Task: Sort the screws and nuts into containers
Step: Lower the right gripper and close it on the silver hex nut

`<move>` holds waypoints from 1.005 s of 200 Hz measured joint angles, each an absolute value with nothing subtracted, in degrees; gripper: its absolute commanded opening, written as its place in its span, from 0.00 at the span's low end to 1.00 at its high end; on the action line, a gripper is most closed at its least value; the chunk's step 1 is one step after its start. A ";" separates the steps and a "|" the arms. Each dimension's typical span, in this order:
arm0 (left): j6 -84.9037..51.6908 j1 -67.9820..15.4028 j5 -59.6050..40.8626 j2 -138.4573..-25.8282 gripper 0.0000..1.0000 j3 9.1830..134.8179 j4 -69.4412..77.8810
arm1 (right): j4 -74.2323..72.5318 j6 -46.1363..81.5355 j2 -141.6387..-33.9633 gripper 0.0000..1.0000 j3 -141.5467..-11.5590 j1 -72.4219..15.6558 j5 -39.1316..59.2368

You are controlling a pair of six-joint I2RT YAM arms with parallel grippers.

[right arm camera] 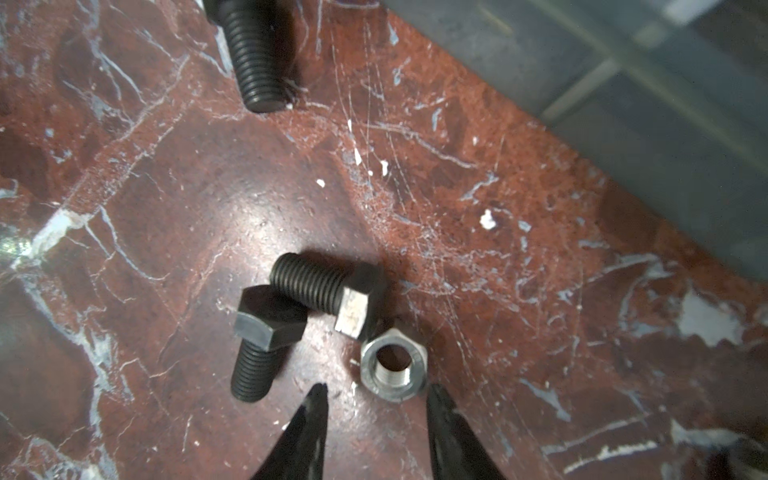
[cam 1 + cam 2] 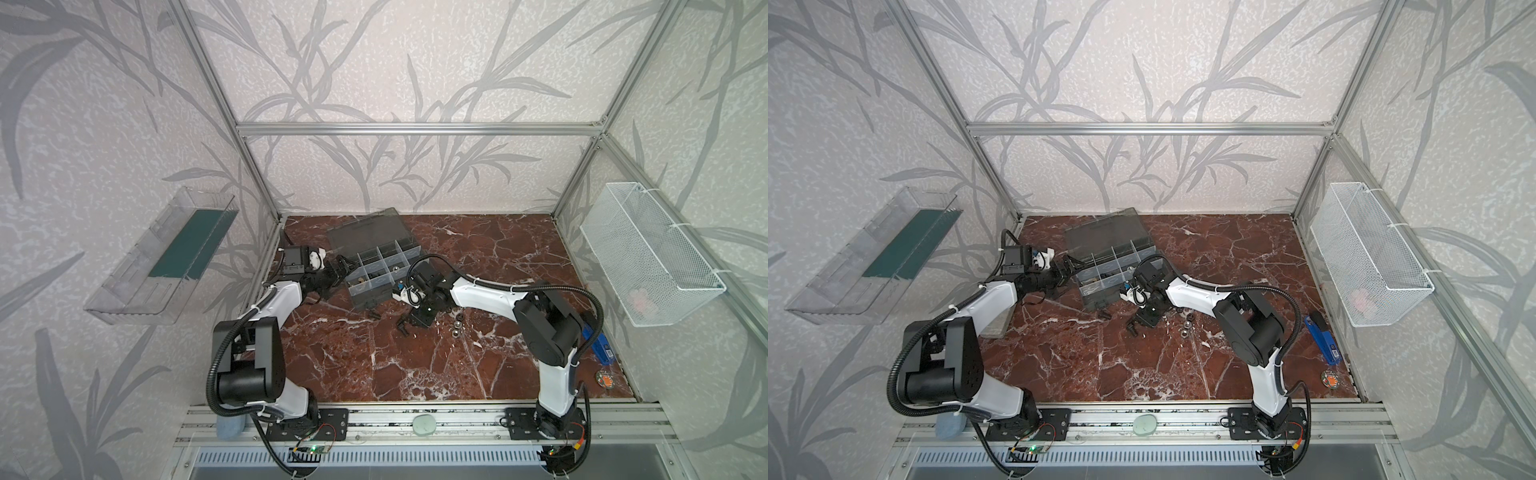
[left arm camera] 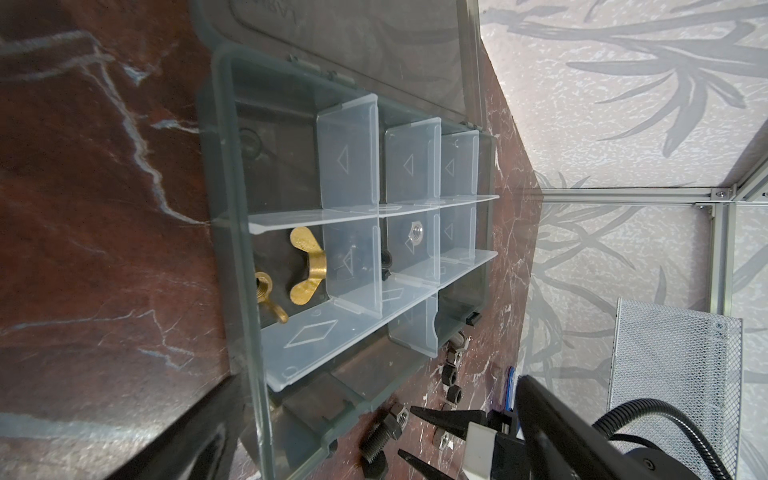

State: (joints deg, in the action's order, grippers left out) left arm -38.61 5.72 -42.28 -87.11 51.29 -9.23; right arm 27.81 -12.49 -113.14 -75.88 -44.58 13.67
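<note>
Screws [image 1: 307, 286]: three, beside one silver nut [image 1: 392, 365]

I see the dark grey organizer case [image 2: 365, 232] open on the worktop [image 2: 457, 353], its containers [image 3: 349, 153] split by clear dividers. Two brass wing nuts [image 3: 307, 270] share one cell and a silver nut [image 3: 417, 230] lies in another. Outside, two black screws [image 1: 316, 286] lie crossed and touching, just beside a silver hex nut [image 1: 392, 365].
</note>
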 measured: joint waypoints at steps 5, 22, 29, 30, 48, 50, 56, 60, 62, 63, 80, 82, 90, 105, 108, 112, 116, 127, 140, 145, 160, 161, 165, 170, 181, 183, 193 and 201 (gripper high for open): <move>-38.61 5.72 -42.30 -87.11 0.99 51.29 -9.23 | 27.66 -12.49 -113.25 0.41 -75.88 -44.58 13.54; -38.61 5.72 -42.28 -87.11 0.99 51.29 -9.23 | 27.24 -12.49 -113.69 0.41 -75.88 -44.58 13.34; -38.61 5.72 -42.28 -87.11 0.99 51.29 -9.23 | 27.11 -12.49 -113.82 0.41 -75.88 -44.58 13.28; -38.61 5.72 -42.28 -87.11 0.99 51.29 -9.23 | 27.09 -12.49 -113.84 0.41 -75.88 -44.58 13.28; -38.61 5.72 -42.28 -87.11 0.99 51.29 -9.26 | 26.76 -12.49 -114.19 0.41 -75.88 -44.58 13.04; -38.61 5.72 -42.28 -87.11 0.99 51.29 -9.26 | 26.74 -12.49 -114.24 0.41 -75.88 -44.58 13.04; -38.61 5.72 -42.28 -87.11 0.99 51.29 -9.23 | 26.70 -12.51 -114.43 0.41 -75.88 -44.58 12.99; -38.61 5.72 -42.28 -87.11 1.00 51.29 -9.23 | 26.70 -12.51 -114.50 0.41 -75.88 -44.58 12.99; -38.61 5.72 -42.28 -87.11 1.00 51.29 -9.23 | 26.68 -12.51 -114.50 0.41 -75.90 -44.58 12.99; -38.61 5.72 -42.28 -87.11 0.99 51.29 -9.26 | 26.65 -12.51 -114.50 0.41 -75.90 -44.58 12.99; -38.61 5.72 -42.28 -87.11 0.99 51.29 -9.26 | 26.37 -12.51 -114.56 0.41 -75.90 -44.58 12.95; -38.61 5.72 -42.28 -87.11 0.99 51.29 -9.26 | 26.35 -12.51 -114.58 0.41 -75.90 -44.58 12.93; -38.61 5.72 -42.28 -87.11 0.99 51.29 -9.26 | 26.24 -12.51 -114.65 0.41 -75.94 -44.58 12.93; -38.59 5.72 -42.28 -87.11 0.99 51.29 -9.26 | 25.89 -12.51 -114.83 0.41 -76.07 -44.58 12.91; -38.61 5.72 -42.28 -87.11 0.99 51.29 -9.26 | 25.85 -12.51 -114.83 0.41 -76.07 -44.58 12.93; -38.59 5.72 -42.28 -87.11 0.99 51.29 -9.26 | 25.76 -12.49 -114.85 0.40 -76.09 -44.58 12.93; -38.59 5.72 -42.28 -87.11 1.00 51.29 -9.26 | 25.71 -12.51 -114.87 0.40 -76.09 -44.58 12.93; -38.59 5.72 -42.28 -87.11 0.99 51.29 -9.26 | 25.56 -12.49 -114.96 0.40 -76.12 -44.58 12.93; -38.59 5.72 -42.28 -87.11 0.99 51.29 -9.26 | 25.34 -12.45 -115.04 0.37 -76.14 -44.58 12.91; -38.59 5.72 -42.28 -87.11 0.99 51.29 -9.23 | 25.19 -12.45 -115.07 0.36 -76.14 -44.58 12.88; -38.59 5.72 -42.24 -87.11 0.99 51.29 -9.26 | 24.82 -12.25 -115.15 0.31 -76.14 -44.58 12.80; -38.59 5.72 -42.24 -87.11 1.00 51.29 -9.26 | 24.80 -12.21 -115.15 0.30 -76.14 -44.58 12.80; -38.59 5.72 -42.24 -87.11 0.99 51.29 -9.26 | 24.71 -12.16 -115.15 0.28 -76.14 -44.58 12.73; -38.59 5.72 -42.24 -87.11 0.99 51.29 -9.26 | 24.67 -12.14 -115.20 0.26 -76.14 -44.58 12.67; -38.59 5.72 -42.24 -87.11 1.00 51.29 -9.26 | 24.58 -12.03 -115.24 0.22 -76.14 -44.58 12.56; -38.59 5.72 -42.24 -87.11 0.99 51.29 -9.26 | 24.53 -12.03 -115.24 0.21 -76.16 -44.58 12.53; -38.59 5.72 -42.24 -87.11 0.99 51.29 -9.26 | 24.51 -11.86 -115.24 0.17 -76.20 -44.58 12.51; -38.59 5.72 -42.24 -87.11 0.99 51.29 -9.26 | 24.49 -11.94 -115.26 0.15 -76.23 -44.58 12.51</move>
